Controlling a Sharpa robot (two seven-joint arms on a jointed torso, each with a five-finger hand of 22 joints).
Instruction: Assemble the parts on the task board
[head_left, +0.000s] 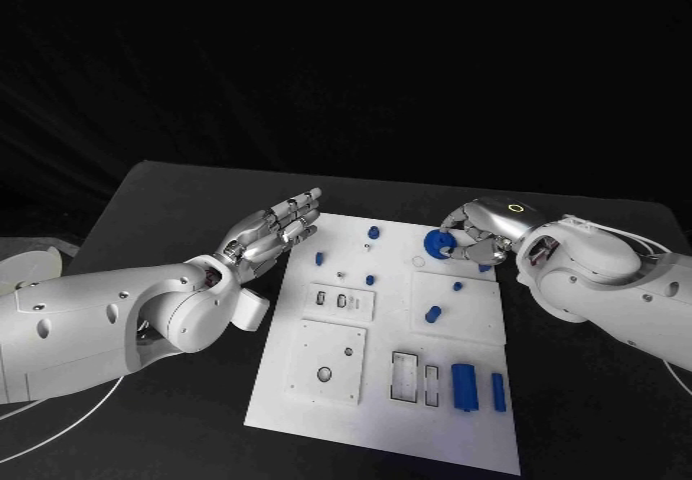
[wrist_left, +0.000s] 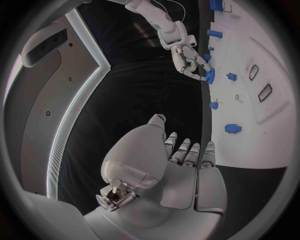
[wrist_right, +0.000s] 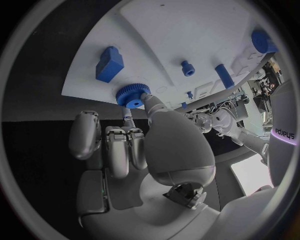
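The task board (head_left: 418, 350) lies mid-frame on the black table (head_left: 173, 200); the right hand (head_left: 476, 235), at the board's upper right edge, pinches a blue ribbed round part (head_left: 438, 243) between thumb and fingers, right at the board's rim; the left hand (head_left: 274, 232), left of the board's upper corner, holds nothing, fingers straight and slightly apart; two blue cylinders (head_left: 464, 387) lie lower right on the board, beside rectangular recesses (head_left: 408, 377); small blue pegs (head_left: 374, 232) stand near the board's top.

Dim, dark surroundings; white task board (head_left: 433, 330) brightly lit; wrist views fisheye-bent.
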